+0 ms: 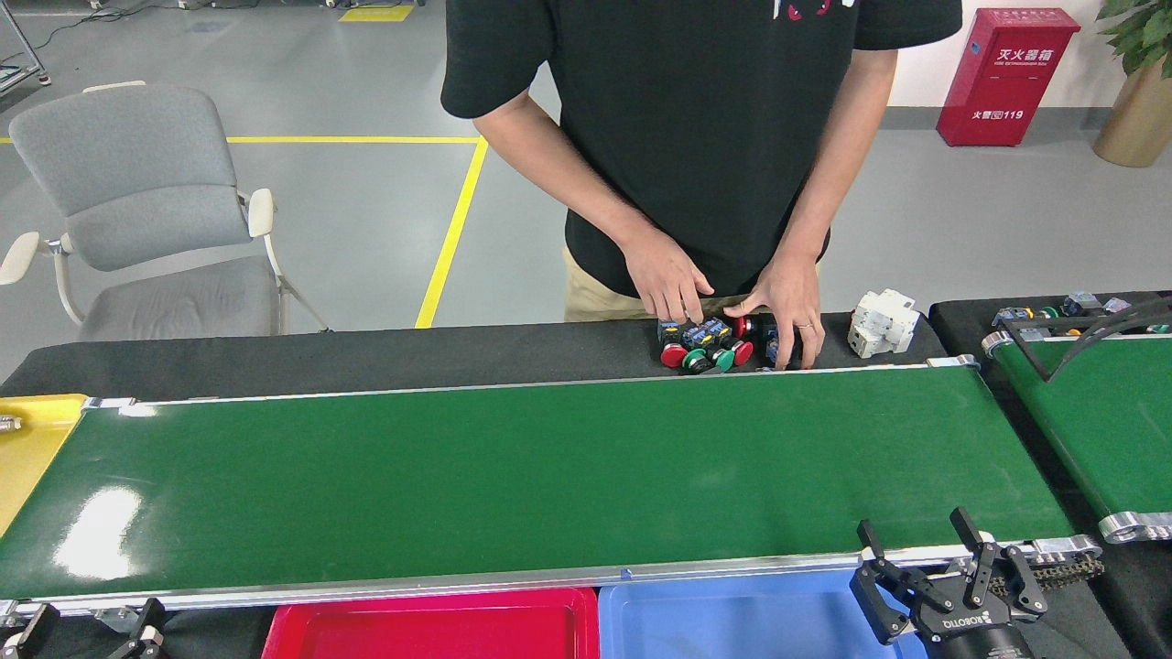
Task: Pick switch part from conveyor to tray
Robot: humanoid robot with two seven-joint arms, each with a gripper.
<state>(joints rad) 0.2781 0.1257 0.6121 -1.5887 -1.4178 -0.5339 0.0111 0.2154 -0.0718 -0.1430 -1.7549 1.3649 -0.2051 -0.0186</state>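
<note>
Two pincers in view, both at the near edge. Right pincer (927, 542): black, fingers spread wide, empty, standing over the near rail of the conveyor (549, 476) at its right end, just above the blue tray (732, 613). Left pincer (87, 622): only two dark finger tips show at the bottom left corner, set apart, nothing between them.

Switch parts (707, 344): a cluster of small pushbutton units with red and green caps and blue bodies, lying on the black desk (366, 357) just beyond the far rail of the conveyor. Position relative to the right pincer: far side of the belt, up and to the left, well apart, with the full belt width between. Relative to the left pincer: far across the belt and well to the right. No part lies on the belt surface.

Person's hands (667, 279) and (787, 302): both resting on the cluster, fingers touching the parts.

White block component (881, 322): on the desk, just right of the cluster, directly beyond the right pincer.

Red tray (430, 627): left of the blue tray, between the two pincers, below the near rail.

Yellow tray (32, 439): at the belt's left end, above the left pincer.

Second green belt (1090, 412): to the right of the right pincer, with further small parts at its far end.
</note>
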